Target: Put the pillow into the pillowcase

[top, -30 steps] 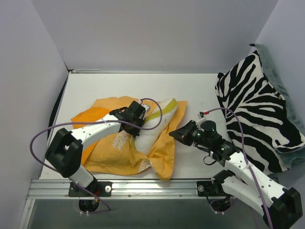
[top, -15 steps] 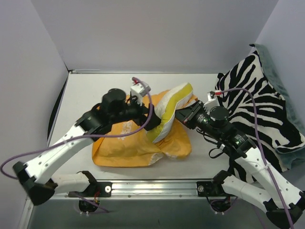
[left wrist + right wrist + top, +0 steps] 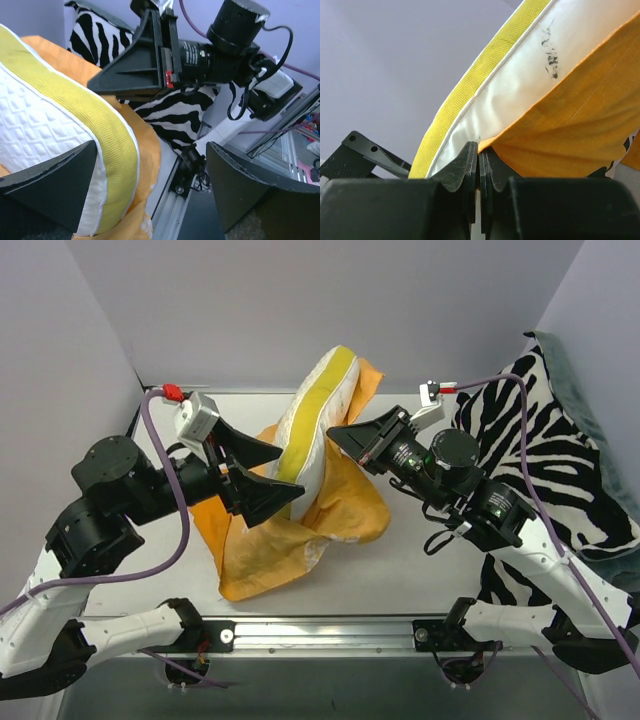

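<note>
You clamp the rim of the pillowcase [image 3: 345, 515] in the right gripper [image 3: 332, 433] while the left gripper [image 3: 290, 472], jaws wide apart, faces the pillow [image 3: 305, 435] standing on end just ahead

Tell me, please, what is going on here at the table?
The right gripper is shut on the edge of the pillowcase, holding it up. The pillow stands on end, its lower part inside the pillowcase and its top sticking out. The left gripper is open, its fingers in front of the pillow, gripping nothing.
</note>
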Robot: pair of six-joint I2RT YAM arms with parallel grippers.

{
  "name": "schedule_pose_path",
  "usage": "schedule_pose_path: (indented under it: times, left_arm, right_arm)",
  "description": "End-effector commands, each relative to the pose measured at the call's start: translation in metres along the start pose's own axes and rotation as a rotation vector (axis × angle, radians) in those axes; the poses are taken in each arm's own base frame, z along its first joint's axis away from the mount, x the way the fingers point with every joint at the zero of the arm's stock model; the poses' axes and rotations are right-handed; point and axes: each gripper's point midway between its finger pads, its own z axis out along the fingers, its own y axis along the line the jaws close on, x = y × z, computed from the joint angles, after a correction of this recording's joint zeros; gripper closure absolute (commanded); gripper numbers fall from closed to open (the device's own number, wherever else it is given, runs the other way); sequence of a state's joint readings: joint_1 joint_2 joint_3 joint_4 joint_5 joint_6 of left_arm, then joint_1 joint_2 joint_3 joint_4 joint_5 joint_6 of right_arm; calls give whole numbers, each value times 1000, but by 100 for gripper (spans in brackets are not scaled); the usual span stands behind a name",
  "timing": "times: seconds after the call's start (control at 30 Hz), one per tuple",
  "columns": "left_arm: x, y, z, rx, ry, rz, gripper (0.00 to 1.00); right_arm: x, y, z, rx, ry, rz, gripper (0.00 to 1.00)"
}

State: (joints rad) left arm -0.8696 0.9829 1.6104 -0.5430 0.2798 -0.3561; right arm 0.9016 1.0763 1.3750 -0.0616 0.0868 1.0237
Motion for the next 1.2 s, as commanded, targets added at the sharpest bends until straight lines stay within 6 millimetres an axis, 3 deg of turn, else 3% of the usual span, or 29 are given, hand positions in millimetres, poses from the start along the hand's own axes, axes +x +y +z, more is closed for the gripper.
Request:
schedule_pose_path:
  times: [0.0, 0.03, 0.1, 0.13, 0.2, 0.3, 0.37, 0.47, 0.5, 0.57, 0.6, 0.67, 0.73, 0.87, 0.9, 0.97, 1.0, 1.03, 1.17]
  left_arm:
    - [36, 7, 6, -56, 101, -35, 3]
    - [45, -3, 7, -33, 118, -10, 3]
    - [45, 0, 10, -83, 111, 27, 3]
    - [52, -14, 18, -34, 146, 68, 2]
    - [44, -25, 23, -10, 141, 111, 3]
    - [54, -26, 40, -10, 181, 144, 5]
    - [62, 8, 45, -187, 201, 165, 14]
    - [50, 57, 36, -430, 152, 186, 25]
    - [38, 89, 27, -541, 123, 176, 32]
    - [22, 118, 17, -625, 76, 125, 37]
    - [5, 155, 0, -735, 34, 108, 39]
    - [-7, 178, -5, -805, 7, 84, 38]
    - [-9, 186, 2, -823, 18, 111, 33]
    - [-26, 181, 13, -784, -22, 101, 10]
    - [-26, 165, 20, -684, -22, 105, 8]
    - [-60, 122, 7, -520, -169, 144, 3]
    - [-43, 112, 10, -439, -153, 146, 2]
    - [-65, 80, -13, -352, -265, 155, 3]
    - [-44, 49, -29, -227, -191, 129, 2]
  right_arm:
    - [-49, 56, -14, -135, -187, 6, 100]
    - [-50, 64, -16, -147, -197, 2, 100]
    - [-50, 73, -15, -163, -207, -32, 100]
    - [-57, 81, -19, -168, -234, -34, 100]
    - [-55, 93, -22, -186, -234, -74, 100]
    - [-63, 112, -35, -213, -267, -122, 100]
    - [-71, 125, -50, -242, -292, -138, 100]
    - [-78, 136, -70, -259, -333, -178, 100]
    - [-76, 142, -76, -274, -335, -169, 100]
    - [-77, 147, -85, -291, -349, -203, 100]
    - [-79, 152, -89, -307, -360, -193, 100]
    - [-72, 161, -93, -337, -345, -211, 100]
    - [-71, 172, -98, -375, -338, -211, 100]
    - [-66, 188, -100, -408, -343, -268, 100]
    - [-67, 192, -100, -415, -354, -271, 100]
    - [-65, 195, -95, -406, -367, -292, 100]
    - [-69, 197, -94, -403, -393, -313, 100]
    - [-70, 197, -92, -397, -407, -330, 100]
    - [-62, 195, -73, -355, -428, -401, 100]
